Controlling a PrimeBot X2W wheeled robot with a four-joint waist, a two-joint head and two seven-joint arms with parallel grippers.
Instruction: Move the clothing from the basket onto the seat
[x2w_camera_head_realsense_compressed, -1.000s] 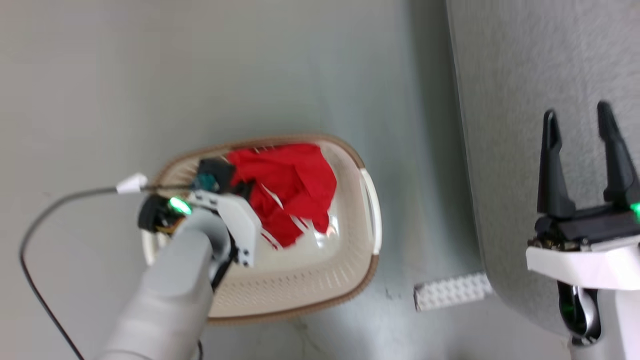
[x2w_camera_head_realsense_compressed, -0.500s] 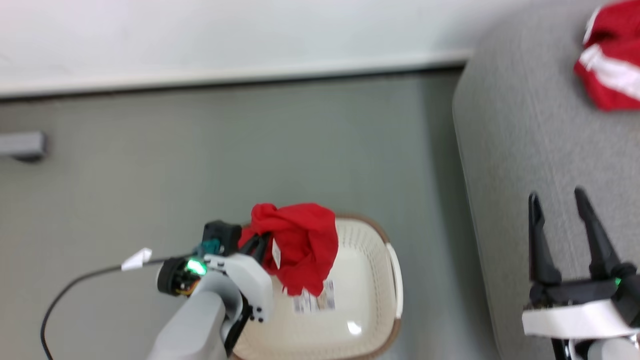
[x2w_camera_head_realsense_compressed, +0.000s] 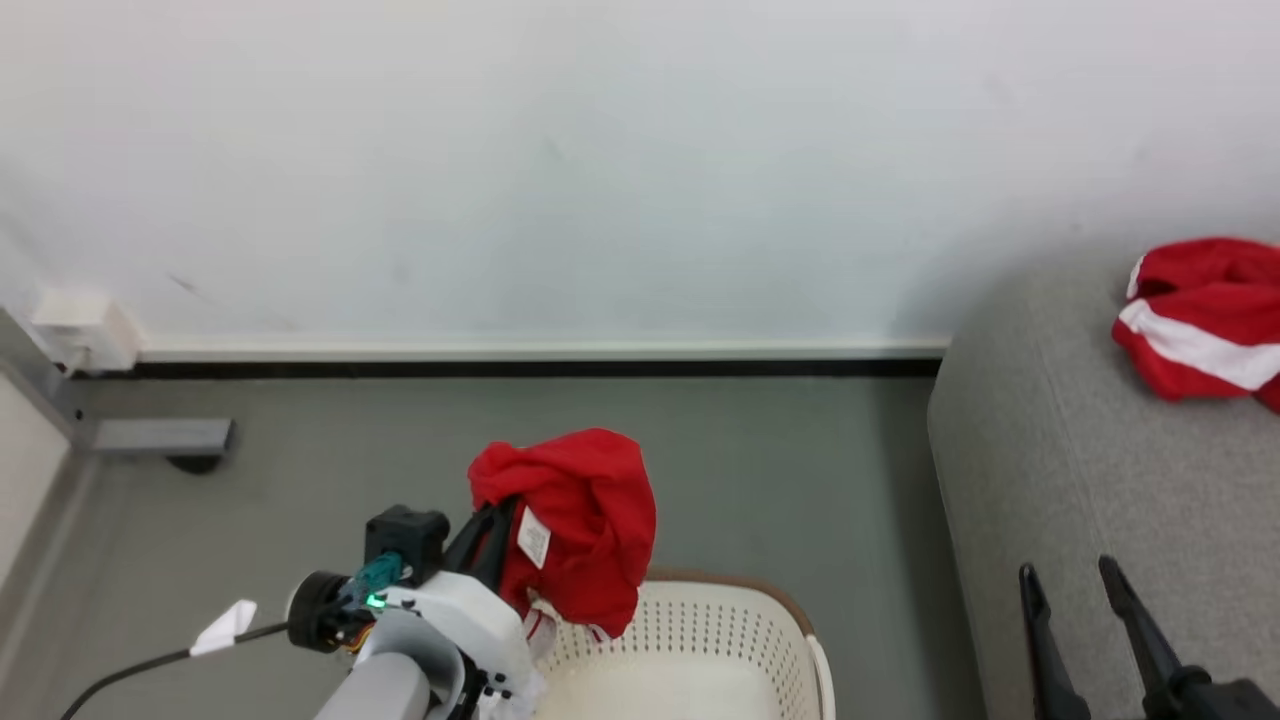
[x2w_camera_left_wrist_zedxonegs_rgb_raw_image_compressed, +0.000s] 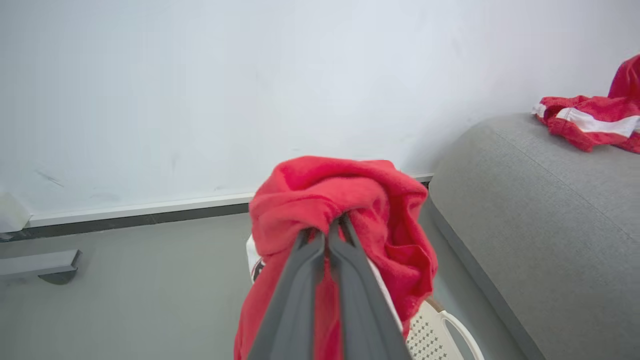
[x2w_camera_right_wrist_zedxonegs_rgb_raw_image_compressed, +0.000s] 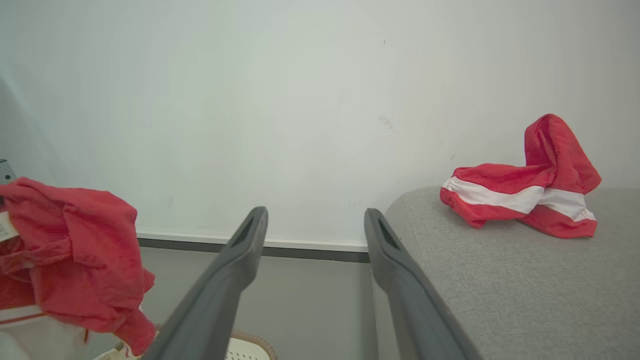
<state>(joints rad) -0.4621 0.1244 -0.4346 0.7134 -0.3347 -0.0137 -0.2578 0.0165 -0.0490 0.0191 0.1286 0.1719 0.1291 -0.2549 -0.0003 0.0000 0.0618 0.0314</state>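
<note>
Two garments: clothing (x2w_camera_head_realsense_compressed: 590, 500) hanging over one basket (x2w_camera_head_realsense_compressed: 700, 625); second garment (x2w_camera_head_realsense_compressed: 1190, 310) on one seat (x2w_camera_head_realsense_compressed: 1080, 500)
Left gripper (x2w_camera_left_wrist_zedxonegs_rgb_raw_image_compressed: 326, 231): clamped on clothing
Right gripper (x2w_camera_right_wrist_zedxonegs_rgb_raw_image_compressed: 315, 214): fingers apart, empty

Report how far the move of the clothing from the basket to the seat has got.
Done: one red-and-white garment lies on the seat. In hand: the left gripper is shut on the clothing, holding it above the basket, whose visible part looks empty. Left: carry it over to the seat and release. The right gripper is open and empty.
</note>
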